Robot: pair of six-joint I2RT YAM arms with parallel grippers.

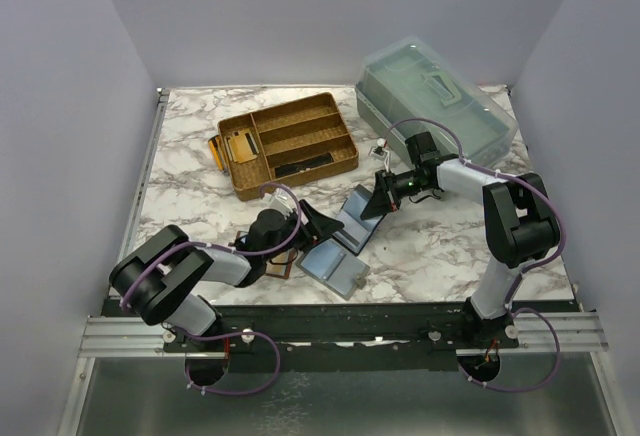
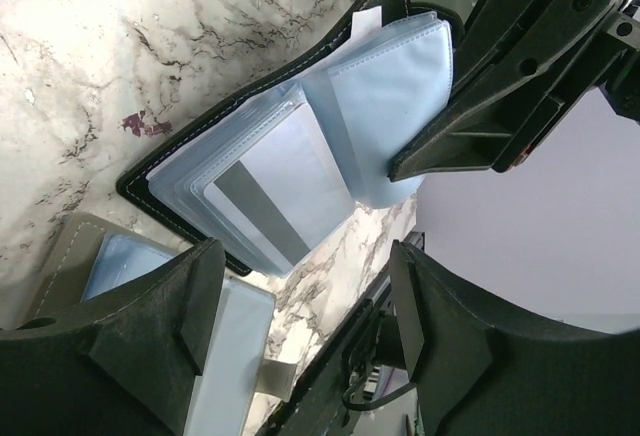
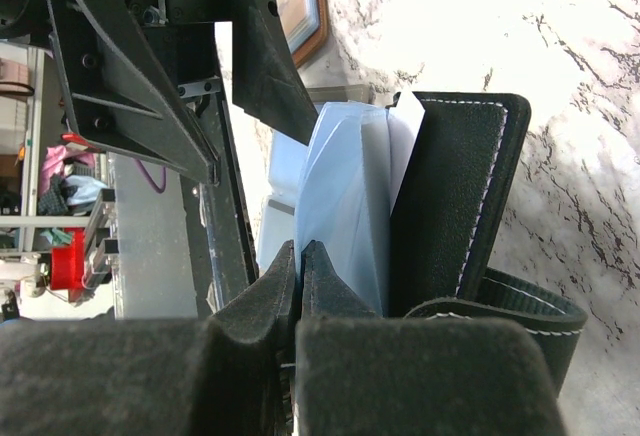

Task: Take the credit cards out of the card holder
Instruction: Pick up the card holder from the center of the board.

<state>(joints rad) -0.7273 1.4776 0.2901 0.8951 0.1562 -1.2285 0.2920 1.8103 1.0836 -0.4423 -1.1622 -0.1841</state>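
The step in hand looks like the first draw: the holder (image 1: pixel 357 216) lies open on the bench (image 1: pixel 190 206) between the two arms, and no card is out of it yet. The right jaws are closed, their tip pressed against the blue pocket leaves (image 2: pixel 395 86) on the far half, seemingly keeping the holder spread. Whether a leaf is pinched between them cannot be told. The left jaws stand wide open with nothing between them, hanging just short of the near half of the holder.

There a pale card (image 2: pixel 275 196) with a grey stripe lies on top of the stacked pockets, its lower corner towards the left jaws. More cards seem to sit beneath it, though how many is hidden. The next move, as I judge it, calls for the left jaws to ease forward over that free corner, close on the card alone and not on the pocket sheet, then pull along the pocket's mouth while the right jaws hold the holder down.

A second, grey holder (image 1: pixel 335 268) with blue pockets lies just in front. The brown tray (image 1: pixel 300 179) at the back holds gold-tan cards (image 1: pixel 238 148) in its left compartment and a black bar (image 1: pixel 305 165) in a long one. A lidded clear box (image 1: pixel 435 96) sits behind the right arm, its contents not visible
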